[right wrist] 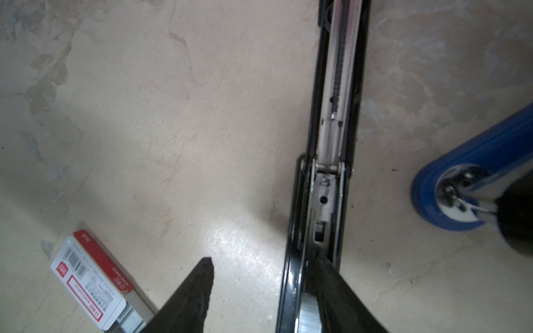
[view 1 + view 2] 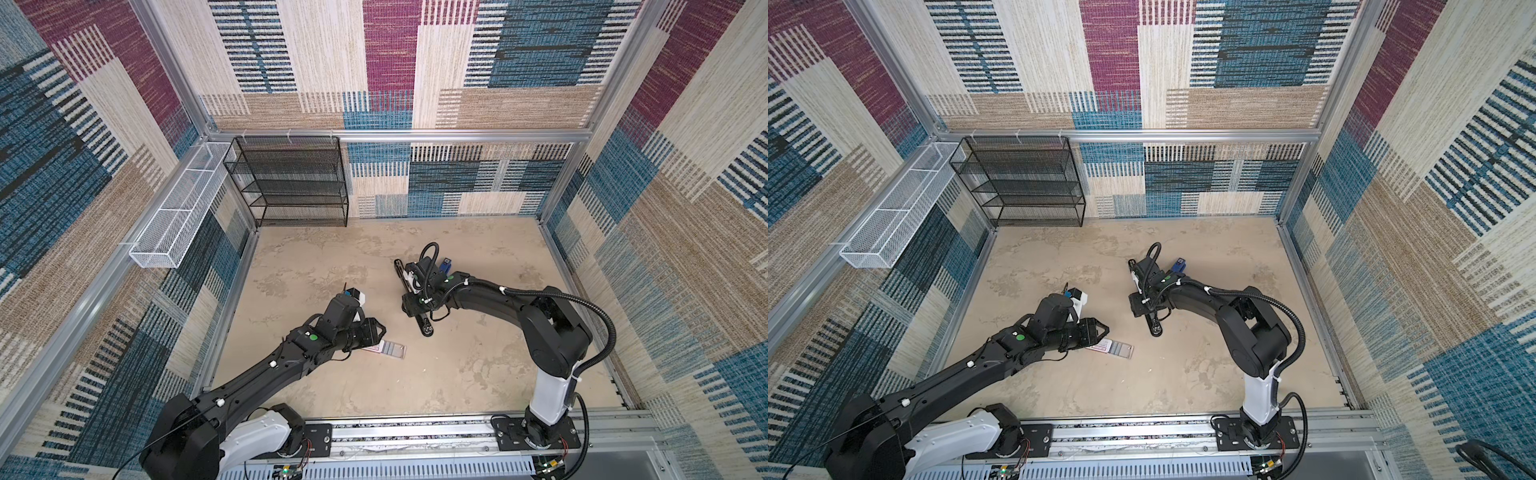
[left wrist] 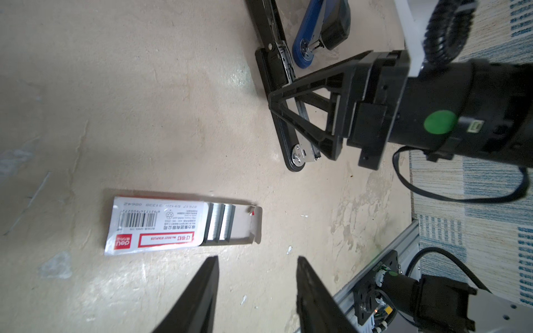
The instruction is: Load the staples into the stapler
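Left gripper (image 3: 257, 259) hung jaws apart beside the staples (image 3: 215, 225); right gripper (image 1: 264, 261), also apart, sat over the black stapler (image 1: 337, 115), which lay open. Next, I reckoned, came a square pinch on one strip (image 3: 227, 222).

The left arm (image 2: 257, 374) and right arm (image 2: 552, 328) are matte black, each with a white link (image 2: 550, 395) near its base, a round green sticker (image 2: 312, 337) by the wrist, and a ribbed black hose (image 2: 582, 300) white-tied along the right.
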